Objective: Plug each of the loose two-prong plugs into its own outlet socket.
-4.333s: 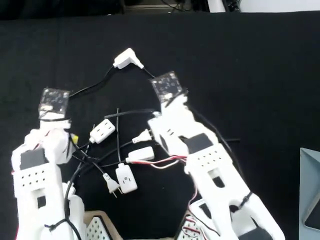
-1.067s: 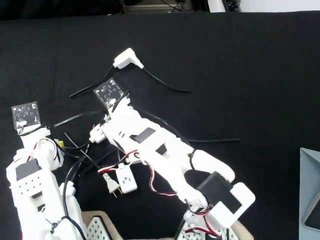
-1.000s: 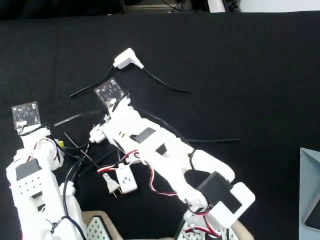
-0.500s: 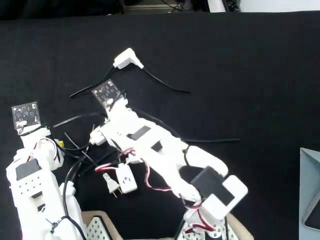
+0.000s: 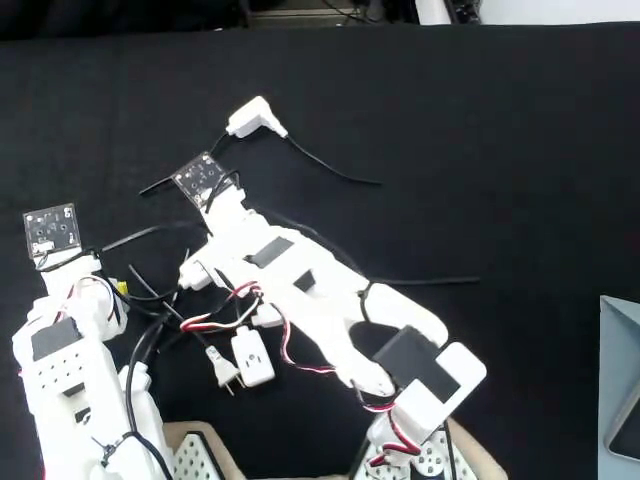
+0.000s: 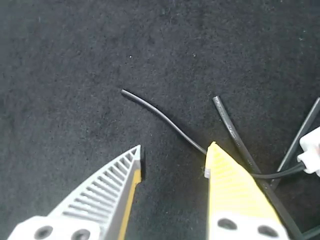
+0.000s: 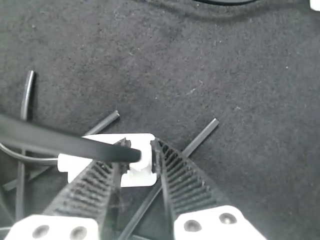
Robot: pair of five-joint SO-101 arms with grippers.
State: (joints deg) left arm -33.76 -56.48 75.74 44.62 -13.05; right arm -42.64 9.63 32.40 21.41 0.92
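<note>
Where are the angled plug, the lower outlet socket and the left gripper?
angled plug [image 5: 250, 117], high view, body
outlet socket [image 5: 252, 357], high view, face
left gripper [image 6: 175, 150], left wrist view, between fingertips

No text, label, number or sign can be read anywhere.

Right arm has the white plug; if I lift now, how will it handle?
Probably light and rigid: the white plug is small between the jaws of the right gripper. The black cord on it looks floppy, so lifting may drag or snag it.
</note>
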